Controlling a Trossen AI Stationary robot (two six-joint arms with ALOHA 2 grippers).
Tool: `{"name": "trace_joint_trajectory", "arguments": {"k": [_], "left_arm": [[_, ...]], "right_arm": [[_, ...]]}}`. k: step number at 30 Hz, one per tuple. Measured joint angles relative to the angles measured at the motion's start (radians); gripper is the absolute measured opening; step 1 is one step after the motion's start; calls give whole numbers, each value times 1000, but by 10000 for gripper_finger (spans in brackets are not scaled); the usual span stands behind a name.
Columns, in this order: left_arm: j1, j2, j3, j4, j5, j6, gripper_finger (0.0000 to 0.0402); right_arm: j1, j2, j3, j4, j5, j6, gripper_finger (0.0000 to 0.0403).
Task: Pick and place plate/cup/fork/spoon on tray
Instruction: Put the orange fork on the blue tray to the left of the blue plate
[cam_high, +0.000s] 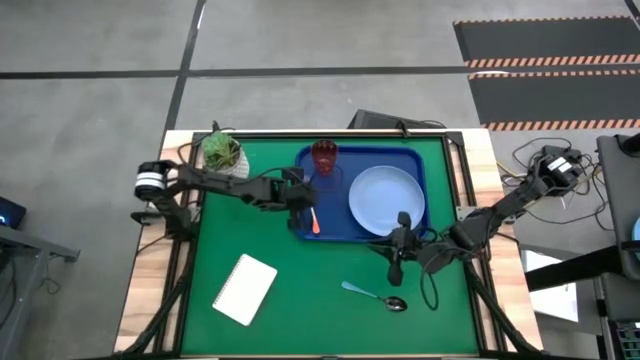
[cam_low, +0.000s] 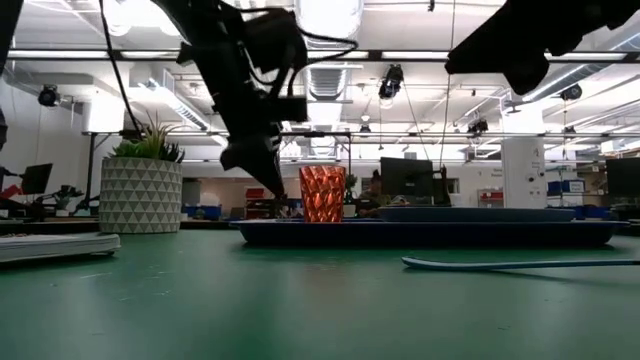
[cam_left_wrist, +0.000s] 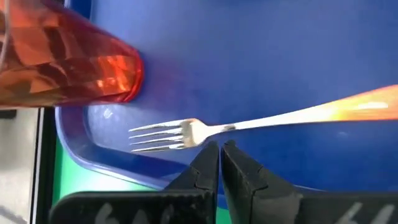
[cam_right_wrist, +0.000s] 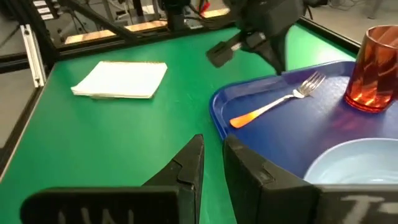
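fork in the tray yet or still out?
In. The fork lies flat on the tray floor beside the cup; the shut left pincer holds nothing.

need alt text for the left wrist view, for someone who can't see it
A fork with an orange handle lies on the blue tray, just beyond the left claw, whose dark fingers are shut and hold nothing. A red cup stands on the tray near the fork's tines, with green mat showing past the tray's rim.
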Motion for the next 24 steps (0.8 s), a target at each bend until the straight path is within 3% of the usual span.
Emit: {"name": "trace_joint_trajectory", "arguments": {"k": [10,24], "left_arm": [[89,66,-1,90,49,-45,0],[95,123,-2,98,55,-98,0]], "right_arm": [[6,6,-34,-1,-7,-4,48],[6,6,-52,-2,-7,-15,48]]}}
